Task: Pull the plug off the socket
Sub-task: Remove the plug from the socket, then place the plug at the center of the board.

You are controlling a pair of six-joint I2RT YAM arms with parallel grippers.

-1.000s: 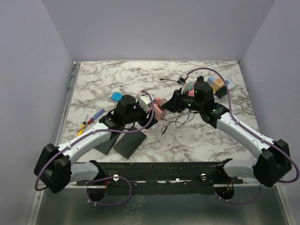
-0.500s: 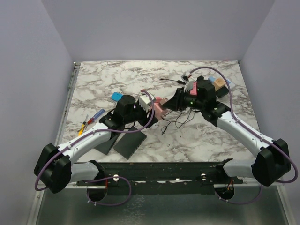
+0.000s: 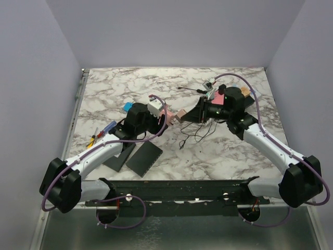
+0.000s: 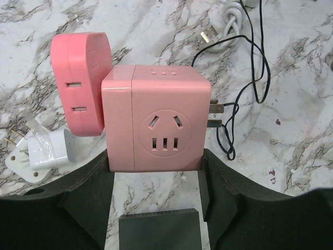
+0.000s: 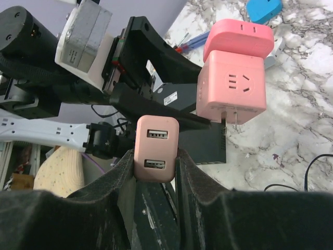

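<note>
Over the marble table [image 3: 125,86], the left gripper [image 4: 155,165] pinches the pink cube socket [image 4: 156,122] by its sides (a pink oval adapter [image 4: 78,78] sits against one face). The right gripper [image 5: 154,165] clamps the pink USB plug [image 5: 156,135], which is near the cube but not touching it.

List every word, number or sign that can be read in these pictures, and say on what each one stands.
No text can be read in any view.
Small white label on a dark part beside the pink cube socket: too small to read.
Pink USB charger: no lettering shows.
</note>
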